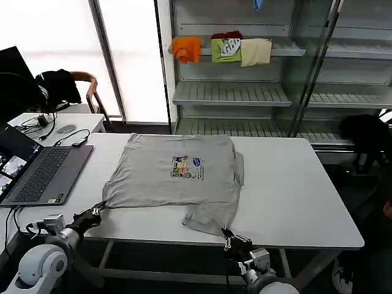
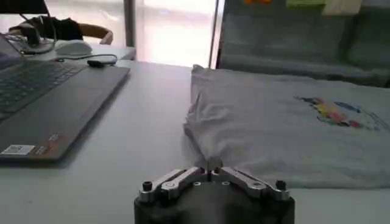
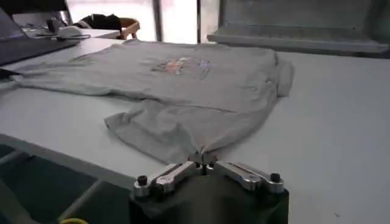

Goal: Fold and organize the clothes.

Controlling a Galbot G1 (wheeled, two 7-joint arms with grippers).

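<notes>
Left claw (image 1: 97, 212) pinches the T-shirt (image 1: 174, 174) hem, right claw its sleeve — table (image 1: 294, 184) edge.

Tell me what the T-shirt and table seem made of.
T-shirt: looks like soft matte grey knit, probably cotton, since it drapes and wrinkles limply; the chest print seems flat ink. Table: hard, smooth white top, likely laminate, with a faint sheen.

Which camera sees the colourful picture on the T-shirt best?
The head view: it looks down on the T-shirt, showing the whole print flat. Both wrist views see the print from low angles, squashed and harder to make out.
</notes>
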